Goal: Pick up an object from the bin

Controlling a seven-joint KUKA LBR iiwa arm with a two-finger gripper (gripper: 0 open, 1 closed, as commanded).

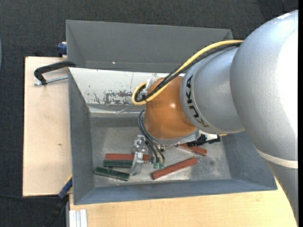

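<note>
Claw low near the bin's front wall, between green sticks and a red stick; spread or pressed together, can't tell; best to centre on one stick, clear of its neighbours.

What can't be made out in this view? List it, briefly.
Camera view:
1. Part of the bin floor beneath the orange wrist cover: hidden by the arm.
2. The red stick at right: its left end runs under the arm.
3. The hand: too small and cluttered to tell whether it grips anything.
</note>
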